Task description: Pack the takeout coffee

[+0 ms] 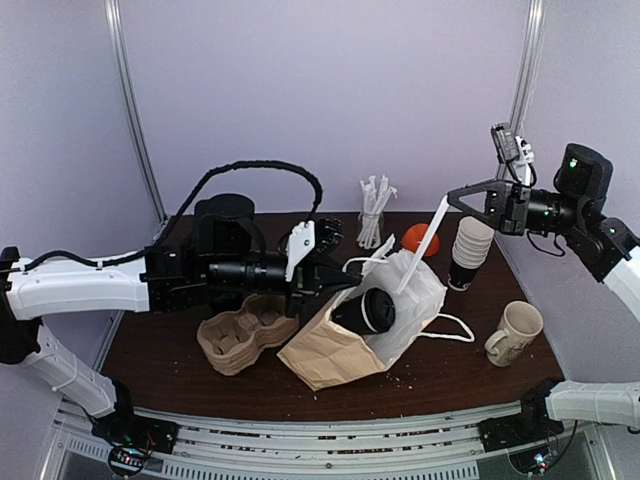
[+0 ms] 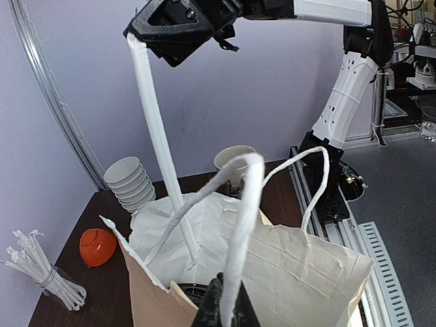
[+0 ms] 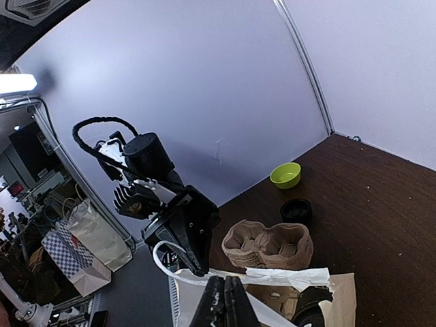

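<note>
Evidently left gripper (image 2: 223,308) pinched handle of paper bag (image 1: 330,355) and right gripper wrapped straw; takeout coffee (image 1: 365,310) lay sideways in mouth. Slow, even upward pull judged best, righting bag.

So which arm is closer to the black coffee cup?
Left. The left tool pinches one handle of the bag, just beside the black cup at its mouth. The right tool holds a wrapped straw high up, farther away.
</note>
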`<move>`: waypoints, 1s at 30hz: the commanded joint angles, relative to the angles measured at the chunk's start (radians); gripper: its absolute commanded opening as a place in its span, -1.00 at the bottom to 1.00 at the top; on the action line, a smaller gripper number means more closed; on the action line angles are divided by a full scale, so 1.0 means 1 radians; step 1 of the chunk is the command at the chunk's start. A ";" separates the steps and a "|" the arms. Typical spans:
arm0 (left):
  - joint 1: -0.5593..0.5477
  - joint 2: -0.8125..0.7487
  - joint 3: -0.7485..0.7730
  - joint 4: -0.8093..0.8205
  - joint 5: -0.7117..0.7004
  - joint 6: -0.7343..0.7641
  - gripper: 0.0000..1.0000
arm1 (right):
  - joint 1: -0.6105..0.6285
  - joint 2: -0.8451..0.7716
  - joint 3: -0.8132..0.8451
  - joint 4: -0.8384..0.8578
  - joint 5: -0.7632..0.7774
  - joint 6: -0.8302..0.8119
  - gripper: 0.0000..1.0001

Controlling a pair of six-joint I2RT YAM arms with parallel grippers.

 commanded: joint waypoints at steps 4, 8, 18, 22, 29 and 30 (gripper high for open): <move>0.000 -0.060 -0.065 0.115 0.109 -0.020 -1.00 | 0.019 -0.021 -0.071 0.132 -0.073 0.075 -1.00; 0.000 -0.074 -0.087 0.117 0.098 -0.044 -1.00 | 0.030 -0.019 -0.079 0.151 -0.079 0.080 -1.00; -0.001 -0.073 -0.118 0.171 0.052 -0.134 -1.00 | 0.075 -0.011 -0.095 0.304 -0.126 0.202 -1.00; -0.002 -0.057 -0.120 0.196 0.021 -0.188 -1.00 | 0.127 0.001 -0.111 0.294 -0.105 0.188 -1.00; -0.002 -0.089 -0.174 0.290 -0.033 -0.250 -1.00 | 0.154 -0.003 -0.109 0.240 -0.052 0.130 -1.00; -0.002 -0.092 -0.177 0.293 -0.036 -0.252 -1.00 | 0.156 -0.002 -0.107 0.241 -0.057 0.132 -1.00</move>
